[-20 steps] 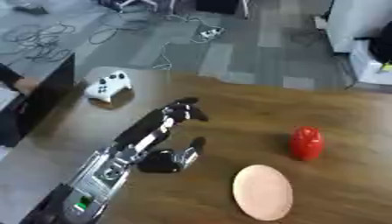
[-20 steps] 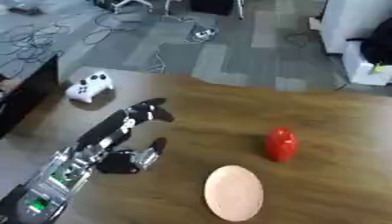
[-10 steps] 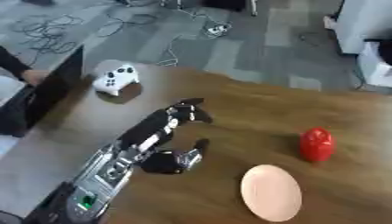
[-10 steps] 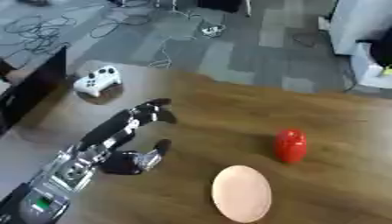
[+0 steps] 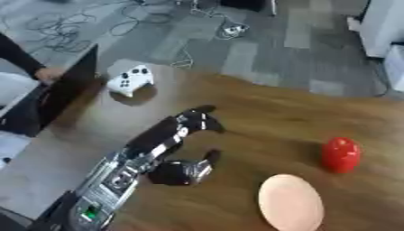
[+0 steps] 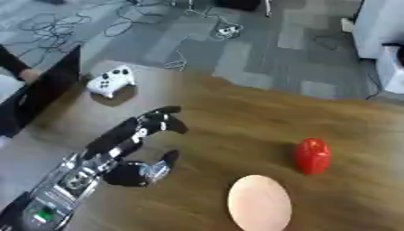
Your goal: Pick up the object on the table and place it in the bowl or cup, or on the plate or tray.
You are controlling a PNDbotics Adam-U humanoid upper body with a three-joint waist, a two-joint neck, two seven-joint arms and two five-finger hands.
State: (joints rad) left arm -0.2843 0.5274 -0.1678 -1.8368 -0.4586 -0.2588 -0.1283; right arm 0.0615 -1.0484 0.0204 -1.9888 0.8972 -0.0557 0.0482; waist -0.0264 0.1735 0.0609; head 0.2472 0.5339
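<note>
Fingers (image 5: 201, 122) of the left hand (image 5: 188, 129) curled loosely at the tips, thumb (image 5: 208, 159) sticking out to the side, nothing held between them; held well above the table (image 5: 260, 113), well short of anything to grab. Right hand nowhere in either view.

Red object (image 5: 342, 154) sitting toward the right side of the table, well apart from the left hand and untouched. Roughly round, about as wide as it is tall; possibly a pepper or an apple, too blurred to say for certain. Round shape leaves its sides free for a grasp from the left or from above.

Pale oval plate (image 5: 290, 202) lying flat just in front of the red object, near the table's front edge, close by but not touching it. Probably set there as the drop spot, so only a short carry needed once the object is lifted.

Task judged barely begun: reach across to the right not yet made.

Farther out, white game controller (image 5: 129, 80) at the table's far left corner, dark monitor-like panel (image 5: 55, 97) at the left edge, cables (image 5: 71, 31) on the floor beyond.
</note>
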